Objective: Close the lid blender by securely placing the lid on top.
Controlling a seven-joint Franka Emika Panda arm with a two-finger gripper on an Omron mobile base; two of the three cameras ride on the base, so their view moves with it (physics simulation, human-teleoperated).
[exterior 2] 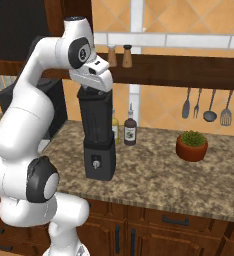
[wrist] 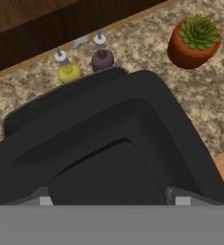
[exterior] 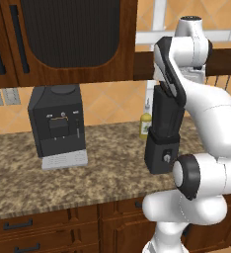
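Observation:
The black blender (exterior: 163, 133) (exterior 2: 98, 145) stands on the granite counter (exterior: 88, 173), its knob facing front. My gripper (exterior 2: 95, 91) (exterior: 163, 90) sits straight down on the top of the tall dark jar. In the hand view the black lid (wrist: 109, 143) lies just under the hand over the jar's mouth. Its raised square middle sits between my two fingertips (wrist: 181, 200), which flank it closely. Whether they press on it I cannot tell. The jar's upper part peeks out beyond the lid.
A black coffee machine (exterior: 58, 123) stands left of the blender. Behind the blender are a yellow bottle (exterior 2: 114, 129) (wrist: 68, 72) and a dark bottle (exterior 2: 130, 131) (wrist: 102, 60). A potted plant (exterior 2: 191, 145) (wrist: 194, 40) sits to the right, with utensils (exterior 2: 206, 107) hanging above.

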